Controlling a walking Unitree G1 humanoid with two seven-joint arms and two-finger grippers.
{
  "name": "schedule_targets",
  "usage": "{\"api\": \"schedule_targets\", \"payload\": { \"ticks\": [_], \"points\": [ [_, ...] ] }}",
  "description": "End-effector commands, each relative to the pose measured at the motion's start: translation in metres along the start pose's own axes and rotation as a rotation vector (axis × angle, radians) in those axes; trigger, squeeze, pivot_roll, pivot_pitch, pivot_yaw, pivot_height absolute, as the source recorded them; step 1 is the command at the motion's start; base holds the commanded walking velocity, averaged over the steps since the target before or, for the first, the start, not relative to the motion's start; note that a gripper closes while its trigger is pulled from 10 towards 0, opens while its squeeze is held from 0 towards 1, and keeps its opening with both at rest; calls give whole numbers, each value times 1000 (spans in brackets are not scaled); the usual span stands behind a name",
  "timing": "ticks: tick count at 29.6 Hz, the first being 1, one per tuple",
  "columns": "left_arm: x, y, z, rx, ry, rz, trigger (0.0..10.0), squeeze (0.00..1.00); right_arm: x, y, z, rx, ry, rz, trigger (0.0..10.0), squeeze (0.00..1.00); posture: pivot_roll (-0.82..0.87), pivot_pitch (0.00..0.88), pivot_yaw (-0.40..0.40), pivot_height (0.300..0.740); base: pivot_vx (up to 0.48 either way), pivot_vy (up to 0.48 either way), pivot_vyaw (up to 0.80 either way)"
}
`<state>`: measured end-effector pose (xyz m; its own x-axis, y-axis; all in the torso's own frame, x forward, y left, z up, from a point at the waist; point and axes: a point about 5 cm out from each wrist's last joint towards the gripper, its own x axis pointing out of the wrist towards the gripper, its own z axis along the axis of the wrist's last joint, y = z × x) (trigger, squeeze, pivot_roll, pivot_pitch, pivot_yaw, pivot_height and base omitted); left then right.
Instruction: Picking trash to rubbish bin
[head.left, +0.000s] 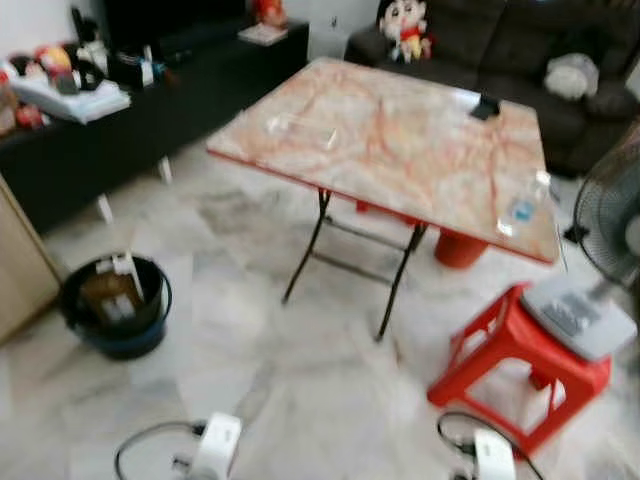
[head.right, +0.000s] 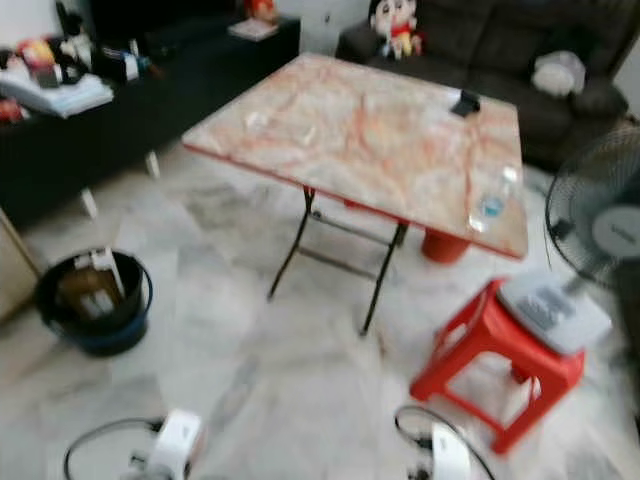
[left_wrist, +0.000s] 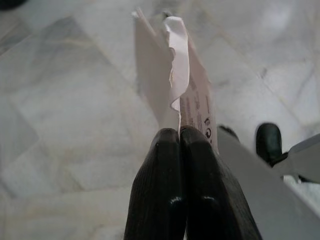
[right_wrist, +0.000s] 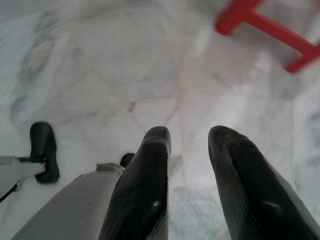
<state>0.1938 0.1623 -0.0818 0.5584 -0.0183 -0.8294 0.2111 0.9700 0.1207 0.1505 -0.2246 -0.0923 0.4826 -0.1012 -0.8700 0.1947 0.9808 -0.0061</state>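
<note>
**Paper held, bin at far left**

The left hand (left_wrist: 179, 137) is clamped on a torn paper scrap (left_wrist: 175, 75) above the marble floor (left_wrist: 65, 125). The right hand (right_wrist: 189, 142) has fingers apart, holding nothing. The black bin (head.left: 115, 305) stands on the floor, left of the surface (head.left: 400, 140).

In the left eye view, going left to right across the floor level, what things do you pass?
Black rubbish bin → folding table's black legs → red stool carrying a grey-based fan.
</note>
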Motion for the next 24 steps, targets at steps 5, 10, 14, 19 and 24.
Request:
{"api": "schedule_targets", "payload": {
  "ticks": [5, 10, 14, 19, 24],
  "points": [
    [0, -7, -5, -8, 18, -13, 10000, 0, 0, -5, 6, -10, -13, -11, 10000, 0, 2, 0, -133, 740, 0, 0, 800],
    [0, -7, -1, -18, 9, -10, 10000, 0, 0, -5, 9, -10, -22, -11, 10000, 0, 1, 0, -147, 740, 0, 0, 711],
    [0, -7, 1, -40, 3, -2, 10000, 0, 0, -6, 14, 35, -52, -11, 10000, 0, -5, 11, -152, 740, 0, 0, 0],
    [0, -6, -4, -42, 13, 2, 10000, 0, 1, -4, 22, 46, -68, -10, 10000, 0, -12, 22, -149, 740, 0, 0, 0],
    [0, -5, -6, -40, 20, 7, 10000, 0, 2, 0, 27, 47, -77, 2, 10000, 0, -17, 38, -154, 740, 0, 0, 0]
  ]
}}
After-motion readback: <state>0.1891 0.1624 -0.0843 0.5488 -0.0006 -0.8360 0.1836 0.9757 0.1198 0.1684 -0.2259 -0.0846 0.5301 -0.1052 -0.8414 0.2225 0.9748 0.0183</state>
